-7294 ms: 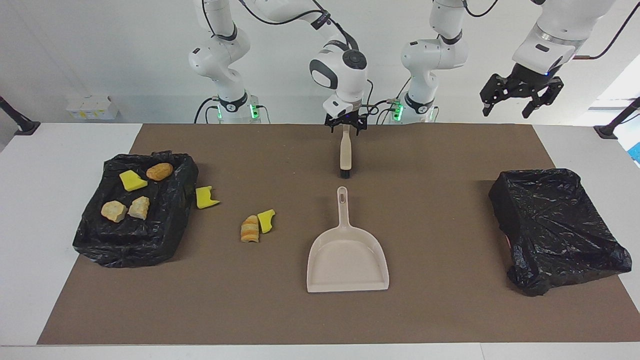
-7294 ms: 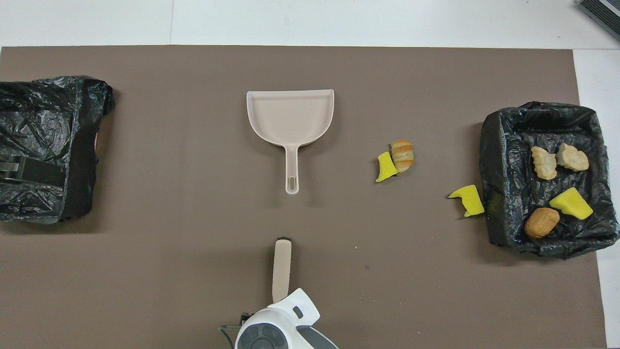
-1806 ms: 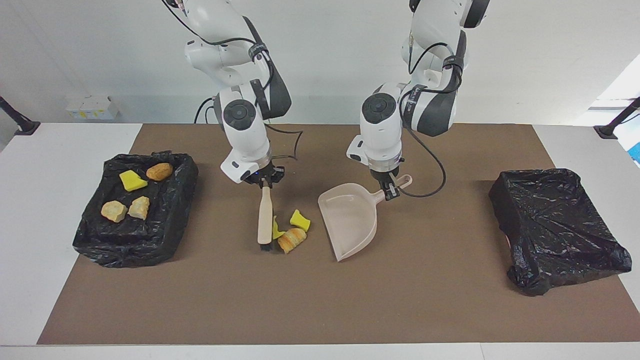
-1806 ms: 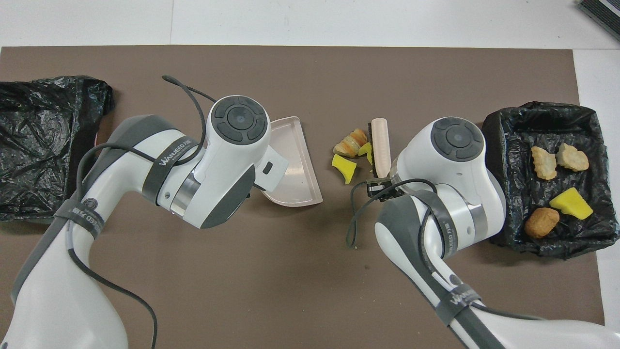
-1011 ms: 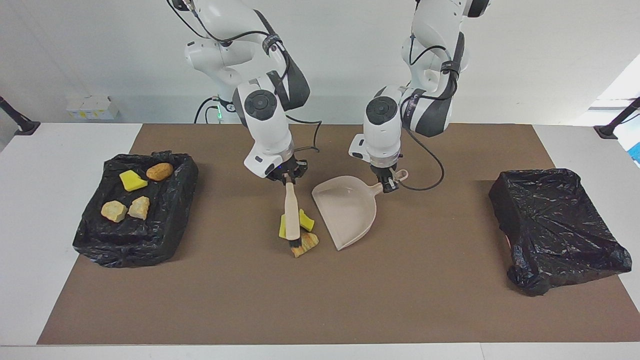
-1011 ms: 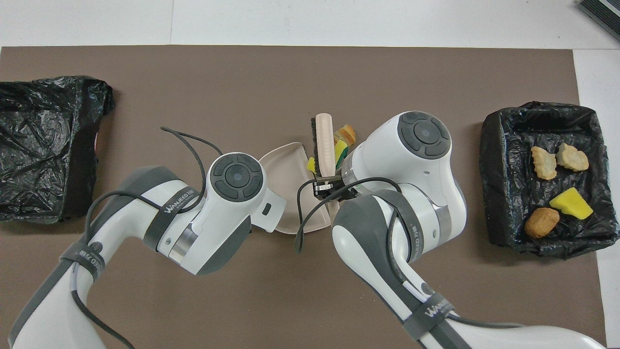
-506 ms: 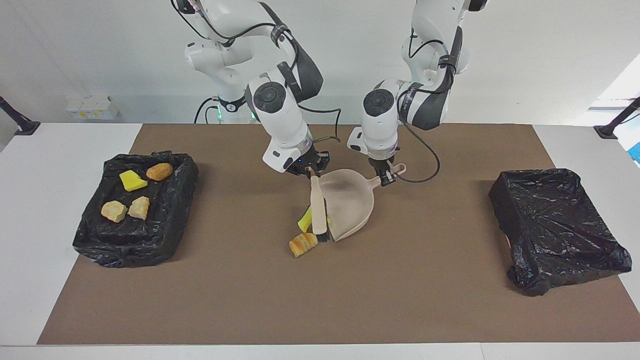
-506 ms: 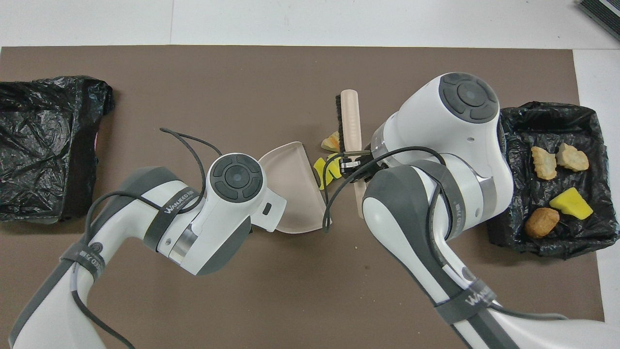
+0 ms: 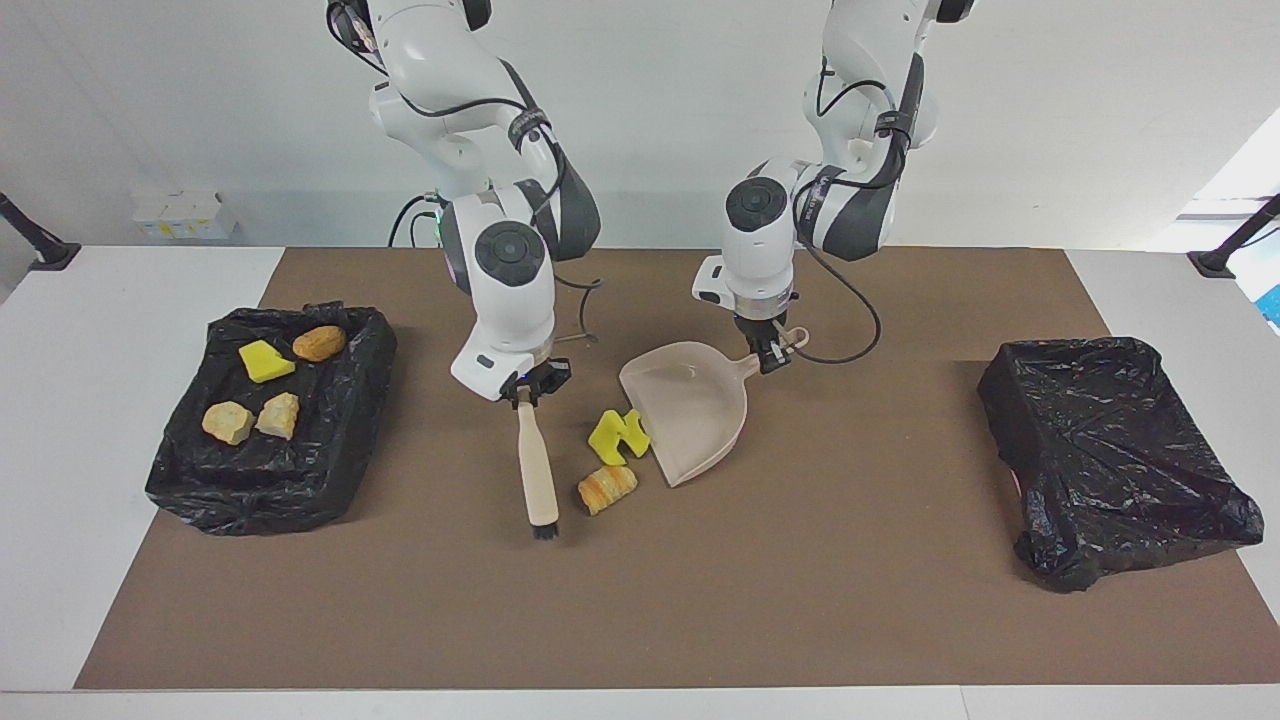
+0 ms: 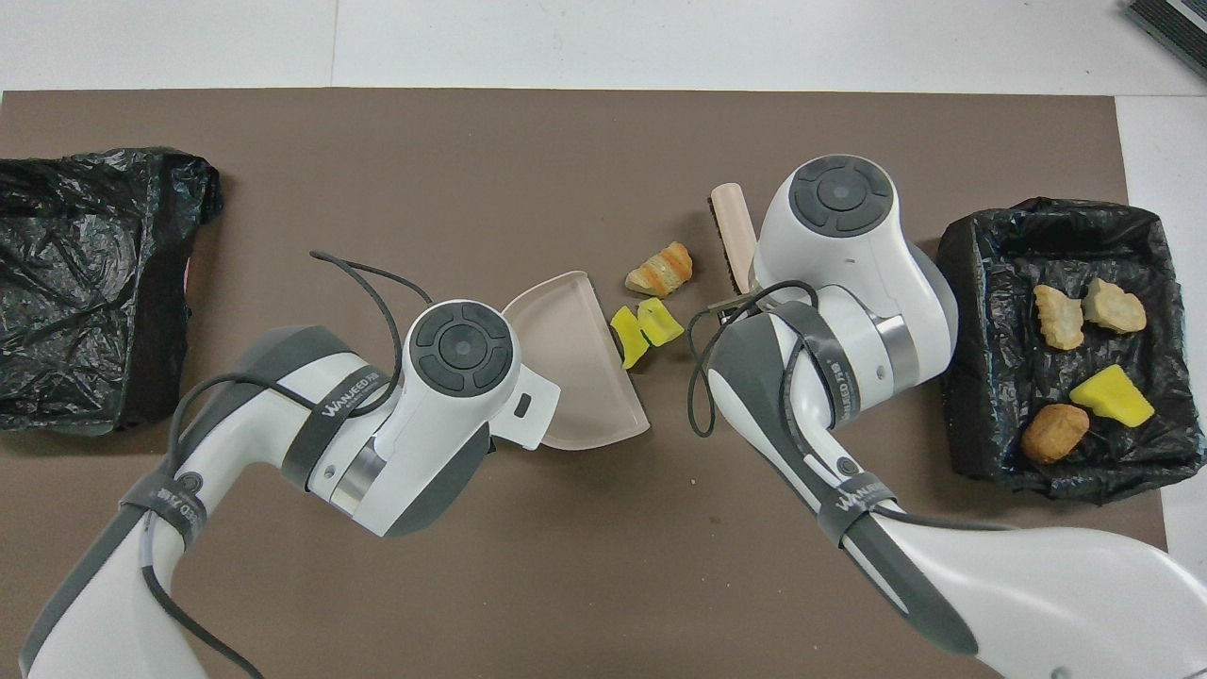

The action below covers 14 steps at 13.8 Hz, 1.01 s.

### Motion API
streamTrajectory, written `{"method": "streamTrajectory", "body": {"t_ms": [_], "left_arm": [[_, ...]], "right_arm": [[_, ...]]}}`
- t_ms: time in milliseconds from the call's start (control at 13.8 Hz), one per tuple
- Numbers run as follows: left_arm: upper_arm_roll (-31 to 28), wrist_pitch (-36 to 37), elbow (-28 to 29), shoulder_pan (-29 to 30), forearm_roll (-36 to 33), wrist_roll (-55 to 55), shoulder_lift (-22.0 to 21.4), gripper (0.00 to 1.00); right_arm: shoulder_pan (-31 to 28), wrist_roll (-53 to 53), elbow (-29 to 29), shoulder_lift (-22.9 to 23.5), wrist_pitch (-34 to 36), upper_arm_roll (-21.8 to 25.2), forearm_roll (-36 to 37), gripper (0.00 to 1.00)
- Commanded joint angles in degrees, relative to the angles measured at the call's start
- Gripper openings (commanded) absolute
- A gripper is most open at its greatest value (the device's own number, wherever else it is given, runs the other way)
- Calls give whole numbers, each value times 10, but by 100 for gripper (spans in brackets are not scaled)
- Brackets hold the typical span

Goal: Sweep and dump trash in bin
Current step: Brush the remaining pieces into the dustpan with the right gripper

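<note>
Brush point(image 9: 536, 468) in right end effector point(image 9: 524, 393) | dustpan point(image 9: 690, 404) in left end effector point(image 9: 772, 359)

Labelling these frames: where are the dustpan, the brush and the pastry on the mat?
dustpan point(image 9: 690, 405), facing view, inside of the pan
brush point(image 9: 536, 470), facing view, handle
pastry point(image 9: 607, 488), facing view, its middle

Bright, even light; soft shadows; sharp

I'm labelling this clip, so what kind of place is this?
Probably a robotics lab test bench: two white robot arms, a brown mat on a white table, and staged trash beside a beige plastic dustpan.
</note>
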<state>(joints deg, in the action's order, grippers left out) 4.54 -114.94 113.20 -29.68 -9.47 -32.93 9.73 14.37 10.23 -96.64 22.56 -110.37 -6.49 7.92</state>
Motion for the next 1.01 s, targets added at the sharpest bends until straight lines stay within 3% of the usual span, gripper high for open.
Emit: {"method": "streamTrajectory", "body": {"t_ms": [0, 217, 578, 939], "left_arm": [[-5, -13, 21, -6, 5, 17, -18, 0], [-5, -15, 21, 0, 5, 19, -17, 0], [-5, -20, 20, -1, 5, 19, -17, 0], [-5, -30, 20, 0, 5, 8, -15, 0]], "right_arm": [[26, -16, 0, 11, -12, -7, 5, 0], [60, -14, -3, 12, 8, -11, -26, 0], [60, -21, -41, -5, -19, -40, -205, 0], [15, -56, -36, -7, -9, -38, -222, 0]]}}
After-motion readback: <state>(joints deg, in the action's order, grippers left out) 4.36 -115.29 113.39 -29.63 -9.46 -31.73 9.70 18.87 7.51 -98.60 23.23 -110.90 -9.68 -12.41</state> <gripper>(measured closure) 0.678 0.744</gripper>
